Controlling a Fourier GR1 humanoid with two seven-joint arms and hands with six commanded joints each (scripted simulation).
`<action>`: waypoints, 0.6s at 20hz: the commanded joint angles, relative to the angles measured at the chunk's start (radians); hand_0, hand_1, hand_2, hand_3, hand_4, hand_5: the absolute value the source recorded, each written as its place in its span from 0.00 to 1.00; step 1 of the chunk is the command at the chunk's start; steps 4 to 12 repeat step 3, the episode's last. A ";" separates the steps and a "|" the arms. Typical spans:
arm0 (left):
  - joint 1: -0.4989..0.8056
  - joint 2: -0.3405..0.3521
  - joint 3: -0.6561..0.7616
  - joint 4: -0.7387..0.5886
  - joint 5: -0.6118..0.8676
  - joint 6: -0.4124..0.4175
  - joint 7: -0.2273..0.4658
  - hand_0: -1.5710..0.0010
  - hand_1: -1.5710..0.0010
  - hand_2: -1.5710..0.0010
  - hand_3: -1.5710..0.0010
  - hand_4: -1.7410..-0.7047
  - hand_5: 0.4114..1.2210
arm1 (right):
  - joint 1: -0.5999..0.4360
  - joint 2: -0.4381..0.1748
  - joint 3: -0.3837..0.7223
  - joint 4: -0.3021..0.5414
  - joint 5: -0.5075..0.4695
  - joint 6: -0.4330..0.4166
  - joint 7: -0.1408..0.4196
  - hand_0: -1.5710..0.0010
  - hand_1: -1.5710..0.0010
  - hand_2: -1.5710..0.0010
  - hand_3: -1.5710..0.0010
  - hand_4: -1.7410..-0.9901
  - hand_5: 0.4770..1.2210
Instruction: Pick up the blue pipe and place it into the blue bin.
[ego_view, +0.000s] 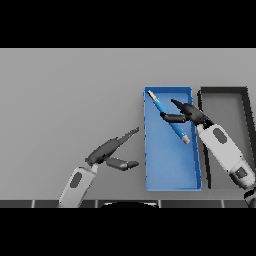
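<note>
Blue pipe (167, 117) slants over blue bin (172, 180), beneath open right robot hand (186, 114). Dark bin (223, 90) beside. Left robot hand (112, 150) spread above grey bench (70, 100).

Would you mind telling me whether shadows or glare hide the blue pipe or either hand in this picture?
Head view: lighting is flat, no glare; the blue pipe shows plainly over the blue bin, its middle hidden only by the right hand; the left hand stands dark against the grey table.

A grey table (70, 100) — on it, far right, a black bin (225, 107).
</note>
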 joint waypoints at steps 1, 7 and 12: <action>0.001 -0.001 -0.006 0.008 -0.006 -0.002 -0.012 1.00 1.00 1.00 1.00 0.83 0.02 | -0.003 0.000 0.004 0.008 0.010 0.001 -0.005 1.00 1.00 1.00 1.00 0.96 0.24; -0.004 0.001 0.001 0.023 -0.006 -0.001 -0.022 1.00 1.00 1.00 1.00 0.83 0.02 | -0.001 -0.014 -0.005 -0.013 -0.006 0.007 -0.003 1.00 1.00 1.00 1.00 0.96 0.22; -0.004 0.001 0.001 0.023 -0.006 -0.001 -0.022 1.00 1.00 1.00 1.00 0.83 0.02 | -0.001 -0.014 -0.005 -0.013 -0.006 0.007 -0.003 1.00 1.00 1.00 1.00 0.96 0.22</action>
